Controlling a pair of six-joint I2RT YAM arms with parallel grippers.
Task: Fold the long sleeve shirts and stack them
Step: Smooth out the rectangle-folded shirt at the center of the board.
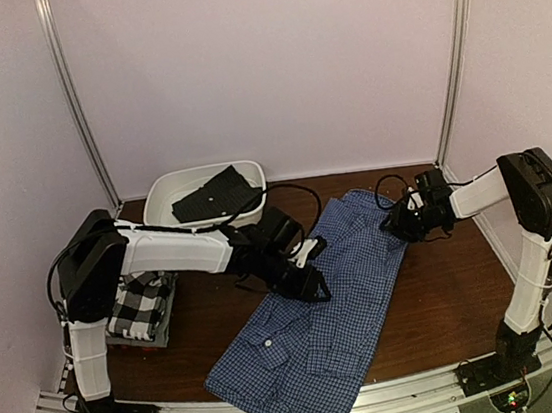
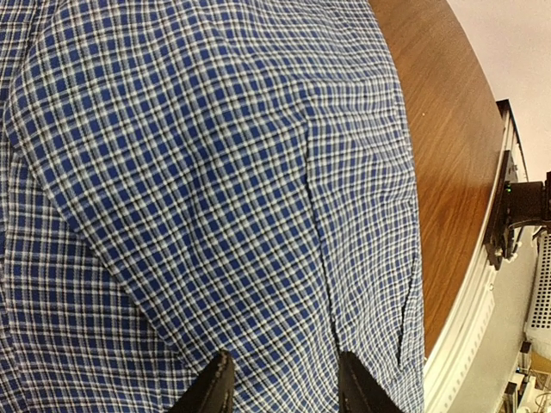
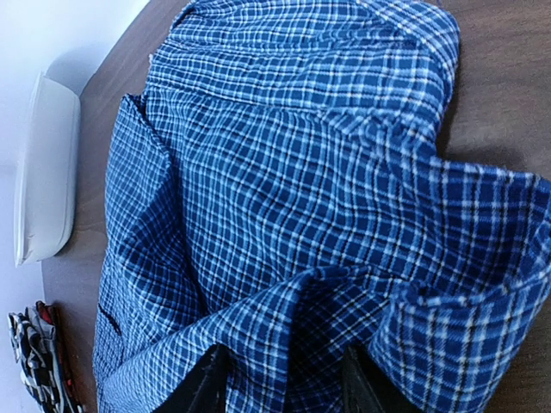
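The blue-and-white check shirt lies spread on the wooden table, running from the back middle to the front edge. My left gripper hovers low over its middle, jaws apart, with flat cloth under them and nothing held. My right gripper is at the shirt's far right edge, jaws apart, with a raised fold of the cloth between the fingers. The black-and-white plaid shirt lies folded on top of a stack at the left.
A white oval basin with a dark cloth in it stands at the back left; it also shows in the right wrist view. Metal frame posts stand at the back corners. A rail runs along the front edge.
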